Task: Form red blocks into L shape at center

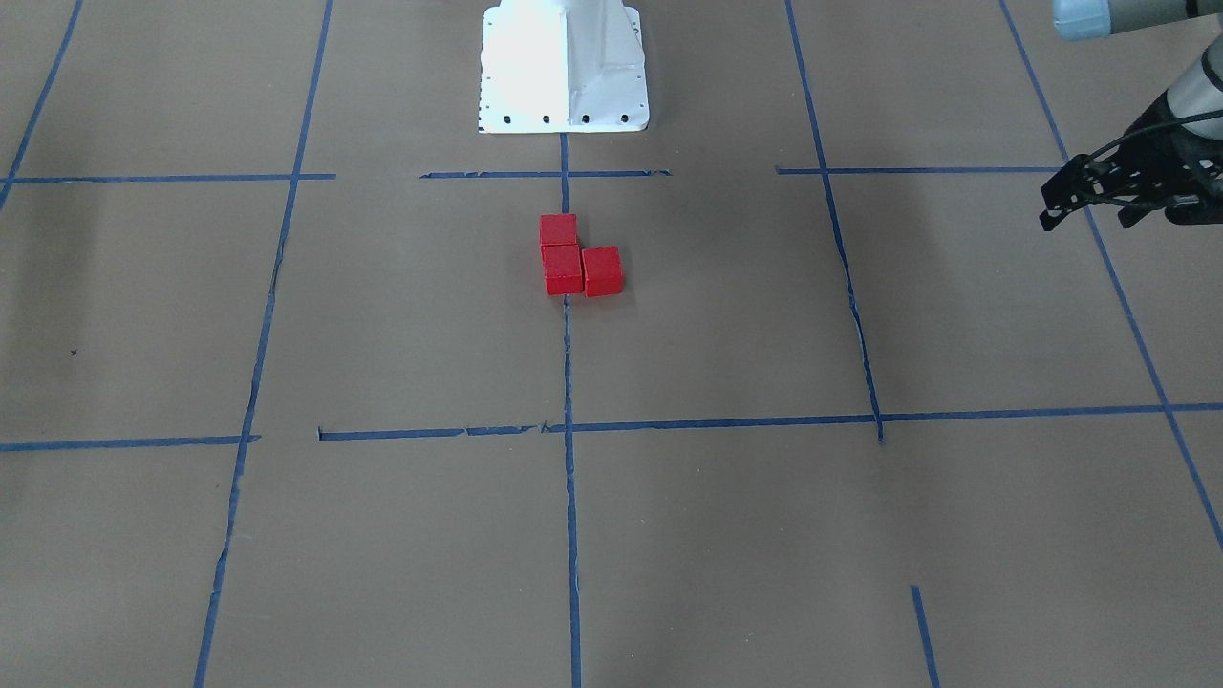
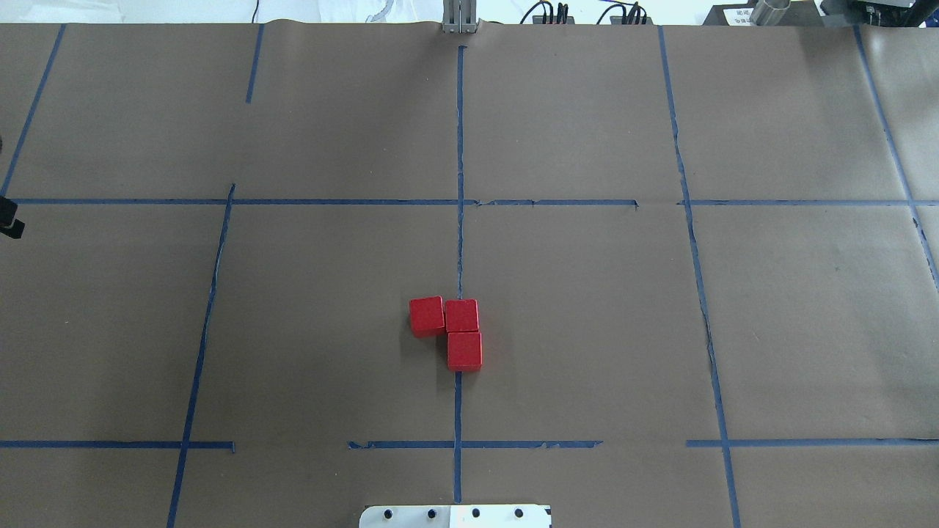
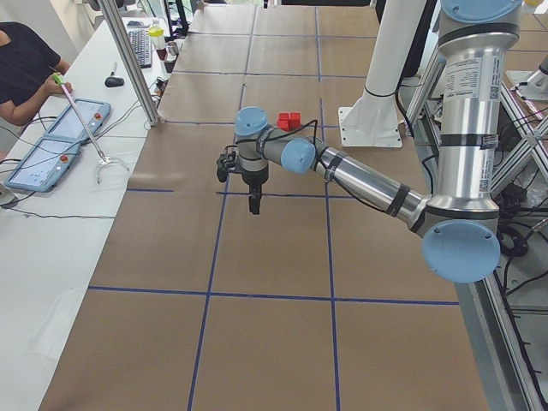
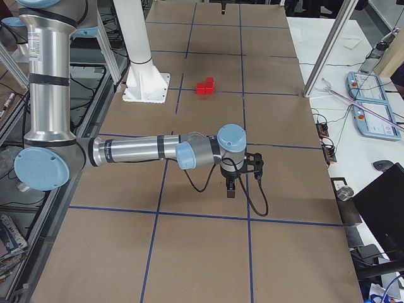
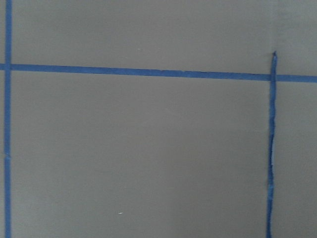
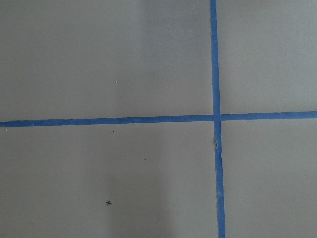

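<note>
Brown paper covers the surface (image 2: 807, 330), marked into cells by blue tape lines (image 2: 693, 257) that are torn and broken in places. A small black x mark (image 6: 109, 203) sits on the paper below one tape crossing. Beside the surface runs a white side table (image 3: 51, 257) carrying two teach pendants (image 3: 81, 122), a keyboard (image 3: 139, 47) and a dark mouse (image 3: 114, 81); a person in a black shirt (image 3: 21, 60) is at that table. An aluminium post (image 3: 128, 60) stands at the surface's edge. Cables (image 2: 587, 13) cluster past its far edge.
</note>
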Controlling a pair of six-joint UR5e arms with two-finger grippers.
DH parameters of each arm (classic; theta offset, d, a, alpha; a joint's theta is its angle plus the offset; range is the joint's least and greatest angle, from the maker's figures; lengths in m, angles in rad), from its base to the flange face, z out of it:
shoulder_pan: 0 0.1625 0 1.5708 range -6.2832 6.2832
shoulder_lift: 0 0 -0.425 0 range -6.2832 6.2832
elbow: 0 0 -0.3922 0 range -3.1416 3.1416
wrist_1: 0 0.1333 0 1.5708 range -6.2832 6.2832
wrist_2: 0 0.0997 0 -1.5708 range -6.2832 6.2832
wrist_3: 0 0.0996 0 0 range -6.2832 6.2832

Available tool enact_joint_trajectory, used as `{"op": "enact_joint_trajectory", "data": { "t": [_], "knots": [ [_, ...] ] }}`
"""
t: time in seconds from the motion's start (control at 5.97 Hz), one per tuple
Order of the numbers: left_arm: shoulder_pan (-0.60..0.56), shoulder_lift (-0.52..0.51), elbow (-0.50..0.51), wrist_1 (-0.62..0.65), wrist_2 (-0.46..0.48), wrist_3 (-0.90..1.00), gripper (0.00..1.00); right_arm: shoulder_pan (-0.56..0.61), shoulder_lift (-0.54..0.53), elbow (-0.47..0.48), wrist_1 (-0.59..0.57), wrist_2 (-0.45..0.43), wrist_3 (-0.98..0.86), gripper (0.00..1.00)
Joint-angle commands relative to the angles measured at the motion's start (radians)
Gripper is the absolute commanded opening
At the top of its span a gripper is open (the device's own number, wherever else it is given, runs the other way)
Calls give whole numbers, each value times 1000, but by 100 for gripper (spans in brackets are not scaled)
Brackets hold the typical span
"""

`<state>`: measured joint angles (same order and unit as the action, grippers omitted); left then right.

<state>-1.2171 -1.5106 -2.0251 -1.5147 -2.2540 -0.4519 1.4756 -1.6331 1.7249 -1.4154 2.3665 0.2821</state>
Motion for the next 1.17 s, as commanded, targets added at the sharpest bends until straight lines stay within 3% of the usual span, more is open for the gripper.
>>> {"op": "enact_joint_trajectory", "data": {
  "t": [0.0,0.17,0.5,1.0],
  "knots": [
    [-114,64,5,10,-53,161,100,6,-14,-8,1,3,-3,100],
    [-160,105,11,11,-56,253,100,6,-14,-10,3,3,-3,100],
    [-284,112,176,-1,-59,449,100,11,-27,-10,1,46,-27,100],
    [-302,118,206,14,-124,460,100,12,-54,-4,10,36,-35,100]
  ]
}}
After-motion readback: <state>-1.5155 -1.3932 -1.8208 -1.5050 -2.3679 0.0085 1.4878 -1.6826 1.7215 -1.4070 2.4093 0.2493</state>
